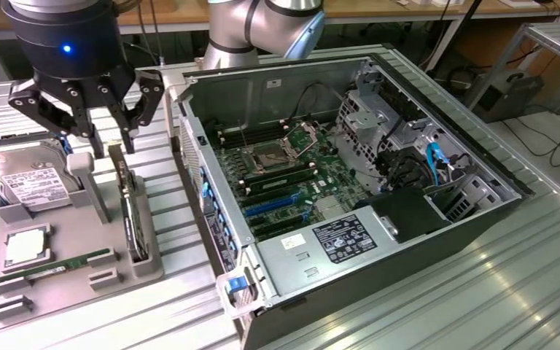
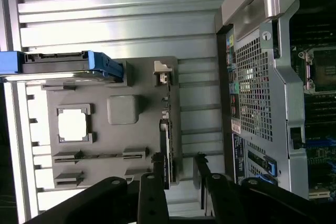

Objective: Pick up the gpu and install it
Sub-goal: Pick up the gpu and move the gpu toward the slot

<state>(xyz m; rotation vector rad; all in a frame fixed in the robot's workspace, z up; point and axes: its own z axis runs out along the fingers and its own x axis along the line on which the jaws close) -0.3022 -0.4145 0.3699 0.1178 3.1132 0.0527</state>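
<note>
So here we've got the gripper (image 1: 100, 138) hanging over the grey tray (image 1: 66, 273) on the tabletop (image 1: 455, 292), fingers spread open and holding nothing. The gpu (image 1: 130, 208) sits in the tray, standing on its edge in a slot, just beside the computer case (image 1: 358, 182) and not installed yet. Its long axis runs from the far end of the tray toward the near end, roughly parallel to the side of the case. The fingers are above the card's middle to near part, so it lies straight below and stretches away from us. In the wrist view the gpu (image 2: 166, 114) shows edge-on, running up from between the fingers (image 2: 156, 171), though it looks closer to one finger than the other, and we can't really tell if it's centred.
</note>
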